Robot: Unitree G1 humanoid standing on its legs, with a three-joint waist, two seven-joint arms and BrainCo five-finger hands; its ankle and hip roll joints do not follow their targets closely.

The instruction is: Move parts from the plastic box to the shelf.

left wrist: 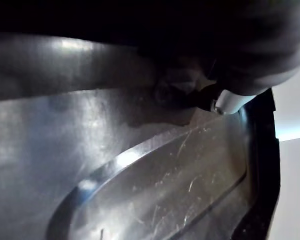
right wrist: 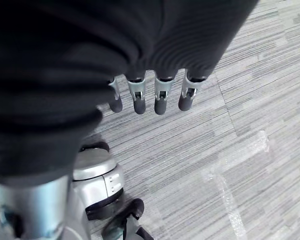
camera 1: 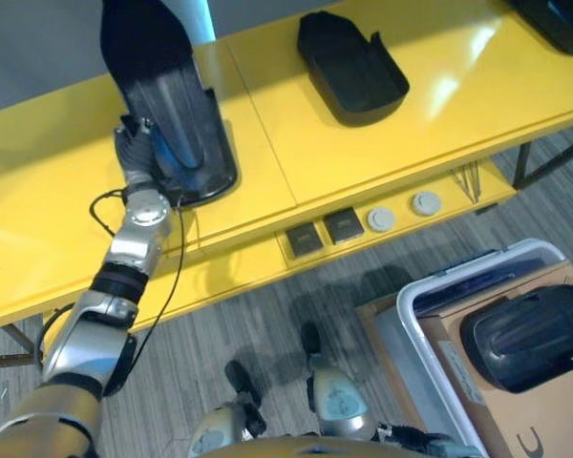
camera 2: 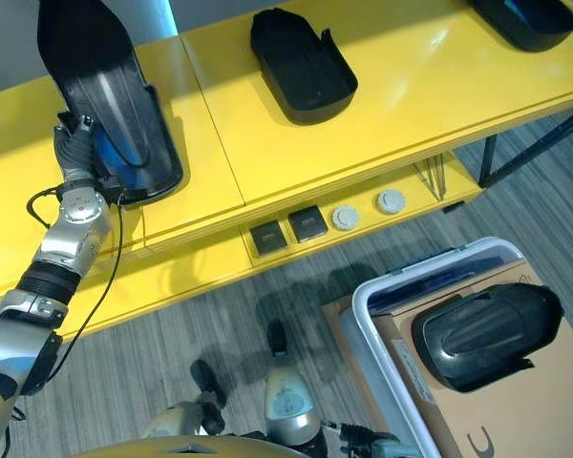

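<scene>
Parts, black moulded plastic shells. Left eye view: one shell (camera 1: 167, 105) is held above the yellow shelf (camera 1: 67, 191), the left hand (camera 1: 138, 153) at its near end; a second shell (camera 1: 351, 67) lies further along, well apart; a third (camera 1: 559, 19) at the far corner. One part (camera 1: 530, 336) is left on cardboard (camera 1: 535, 420) in the plastic box (camera 1: 411, 305). Judged: mostly done.

Right eye view: four round and square fittings (camera 2: 310, 224) are set in the shelf's front ledge; nothing is seen blocking the route.

Left wrist view: the shell's scratched inner surface is shown; the hand grips the shell's edge.

Right wrist view: right hand (right wrist: 155, 95) hangs over grey carpet (right wrist: 250, 150), fingers relaxed, nothing held.
</scene>
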